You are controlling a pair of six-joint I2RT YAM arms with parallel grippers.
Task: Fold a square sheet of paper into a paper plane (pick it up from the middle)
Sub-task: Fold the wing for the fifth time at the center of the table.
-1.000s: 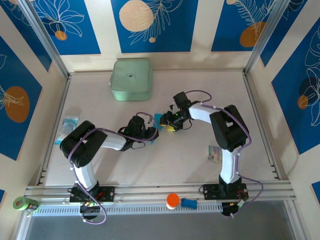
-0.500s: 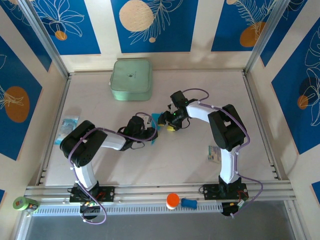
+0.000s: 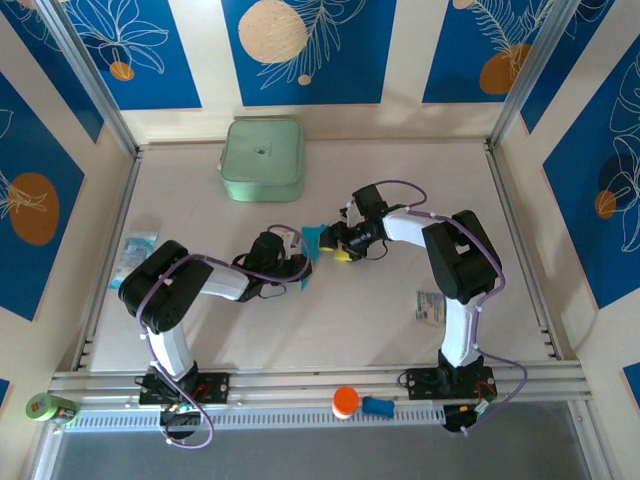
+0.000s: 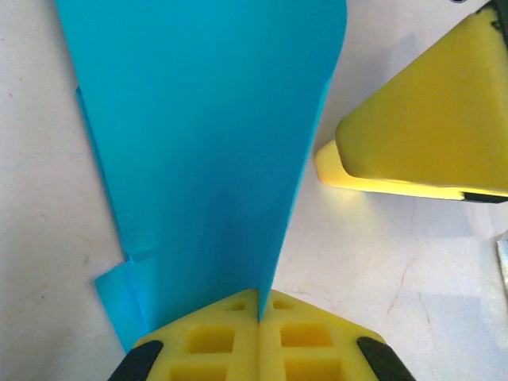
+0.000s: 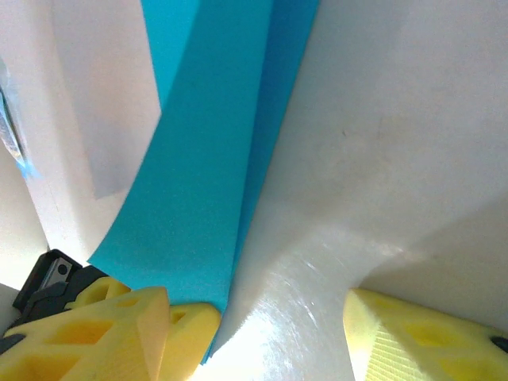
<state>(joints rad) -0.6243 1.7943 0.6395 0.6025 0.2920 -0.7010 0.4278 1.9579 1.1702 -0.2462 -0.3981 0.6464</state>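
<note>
The square sheet of paper (image 3: 316, 238) is cyan-blue and folded into a narrow, layered, tapering shape at the table's middle. In the left wrist view the paper (image 4: 206, 143) stands on edge, and my left gripper (image 4: 259, 300) is shut on its lower crease. My left gripper (image 3: 298, 265) reaches in from the left. My right gripper (image 3: 338, 247) faces it from the right, close beside the paper. In the right wrist view my right gripper (image 5: 274, 317) is open, and the paper (image 5: 210, 190) runs down beside its left finger (image 5: 186, 325). One right fingertip (image 4: 413, 135) sits just right of the paper.
A pale green box (image 3: 262, 160) stands at the back left. Small printed packets (image 3: 430, 305) lie at the left edge (image 3: 138, 250) and near the right arm. An orange cap (image 3: 345, 402) and a green roll (image 3: 45, 407) rest on the front rail.
My left jaws have closed fully on the paper. My right gripper shifted left, then back right, staying open beside the paper.
</note>
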